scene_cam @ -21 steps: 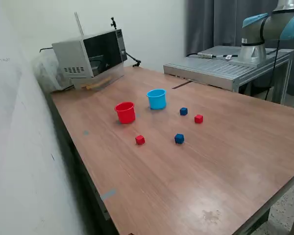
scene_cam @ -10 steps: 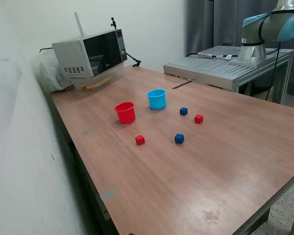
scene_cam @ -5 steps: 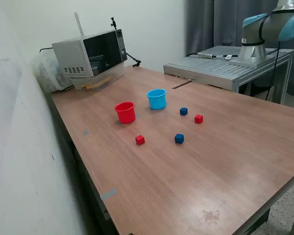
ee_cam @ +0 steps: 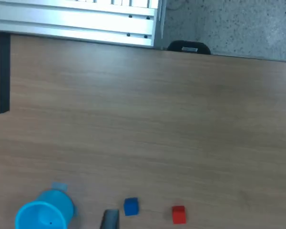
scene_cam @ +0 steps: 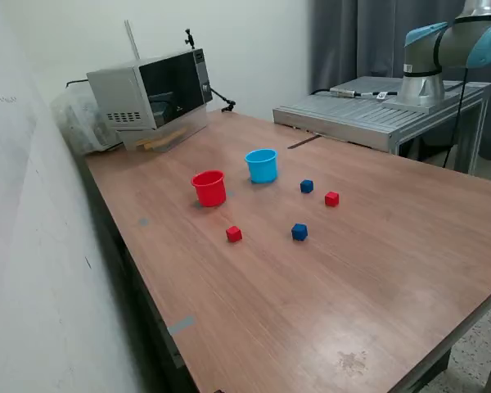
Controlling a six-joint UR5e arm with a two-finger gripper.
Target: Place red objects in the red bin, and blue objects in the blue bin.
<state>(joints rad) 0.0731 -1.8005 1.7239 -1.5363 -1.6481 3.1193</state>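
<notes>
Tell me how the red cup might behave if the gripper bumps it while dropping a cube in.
The red cup looks like thin plastic and empty, so probably light and apt to slide on the smooth table. It stands upright on its narrower base, so a knock near the rim might tip it; on its side it would likely roll.

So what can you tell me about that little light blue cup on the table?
The light blue cup is a small round cup that looks like plastic, narrowing toward its base, with a rolled rim. It stands upright, mouth open, on the wooden table, and the wrist view shows nothing inside it. The red cup stands apart from it on the exterior view's left, and a dark blue cube lies apart on its right. Nothing touches the cup but the table.
</notes>
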